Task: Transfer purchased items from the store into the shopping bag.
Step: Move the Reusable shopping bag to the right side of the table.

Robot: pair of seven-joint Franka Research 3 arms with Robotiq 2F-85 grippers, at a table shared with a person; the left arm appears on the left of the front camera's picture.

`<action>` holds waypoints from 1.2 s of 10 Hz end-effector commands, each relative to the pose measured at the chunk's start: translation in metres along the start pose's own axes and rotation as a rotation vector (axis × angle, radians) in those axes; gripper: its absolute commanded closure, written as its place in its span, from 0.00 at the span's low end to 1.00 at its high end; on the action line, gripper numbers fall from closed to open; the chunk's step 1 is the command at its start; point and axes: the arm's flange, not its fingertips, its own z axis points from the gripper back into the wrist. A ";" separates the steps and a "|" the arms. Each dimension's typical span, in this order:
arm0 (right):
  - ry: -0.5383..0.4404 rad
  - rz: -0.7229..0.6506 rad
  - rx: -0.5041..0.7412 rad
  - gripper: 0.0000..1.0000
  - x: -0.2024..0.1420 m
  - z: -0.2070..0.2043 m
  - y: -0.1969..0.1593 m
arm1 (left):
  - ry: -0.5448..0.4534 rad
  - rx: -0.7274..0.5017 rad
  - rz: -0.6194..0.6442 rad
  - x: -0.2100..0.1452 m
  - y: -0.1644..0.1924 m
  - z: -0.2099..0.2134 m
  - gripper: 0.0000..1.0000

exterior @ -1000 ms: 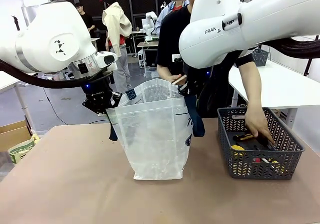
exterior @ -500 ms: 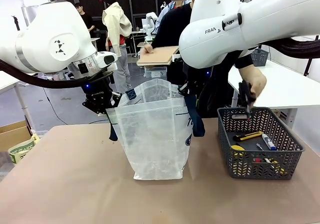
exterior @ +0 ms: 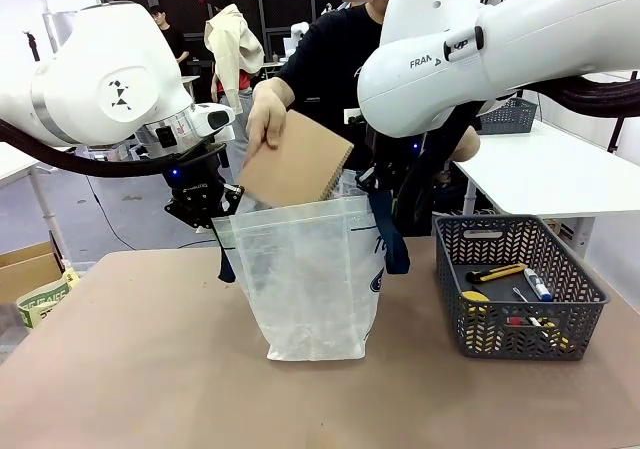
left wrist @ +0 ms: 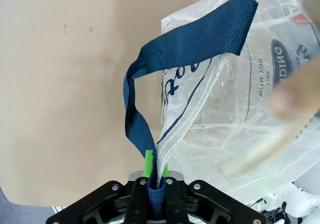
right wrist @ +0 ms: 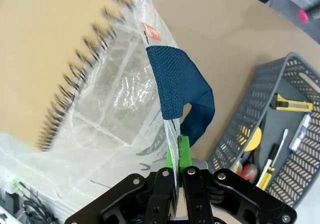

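The shopping bag (exterior: 310, 279) stands upright near the middle of the tan table (exterior: 130, 369), its mouth held wide between the two arms. In the front view the left gripper (exterior: 212, 214) sits at the bag's 10 o'clock corner, jaws clamped tight on the rim. Its wrist view shows the plastic edge and the root of a navy strap (left wrist: 185, 44) pinched together between the fingers, one green pad (left wrist: 149, 160) just showing, and the strap loops up toward 1 o'clock. The right gripper (right wrist: 175, 151) is at the bag's 2 o'clock corner, likewise closed hard on the rim — the thin plastic edge runs straight between its green pads. The second strap (right wrist: 177, 84) folds over just above them, at 12 o'clock.

Over the open mouth, at 12 o'clock from the bag, a person's hand (exterior: 265, 114) holds a spiral-bound notebook (exterior: 297, 161) with a brown card cover. It is tilted, with its lower edge at or just inside the rim; whether it touches the plastic cannot be told. From the right wrist, the notebook's wire spine lies at 10 o'clock of the fingers, close along the bag's wall.

The dark grey lattice basket (exterior: 520, 334) rests on the table at 3 o'clock of the bag — near it but apart. Inside lie a yellow utility knife (exterior: 497, 272), a white marker (exterior: 537, 285) with a blue cap, a screwdriver (right wrist: 272, 164) and a few yellow and red pieces too small to name.
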 end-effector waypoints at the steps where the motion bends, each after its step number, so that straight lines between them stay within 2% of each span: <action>1: -0.007 -0.055 -0.008 1.00 -0.001 0.000 0.000 | -0.007 0.003 0.022 0.000 -0.001 0.000 1.00; 5: -0.017 -0.160 -0.031 1.00 -0.002 0.002 -0.001 | -0.023 -0.004 0.084 0.000 0.004 0.004 1.00; 12: -0.015 -0.201 -0.041 1.00 -0.003 0.003 -0.004 | -0.048 -0.014 0.168 0.002 0.013 0.009 1.00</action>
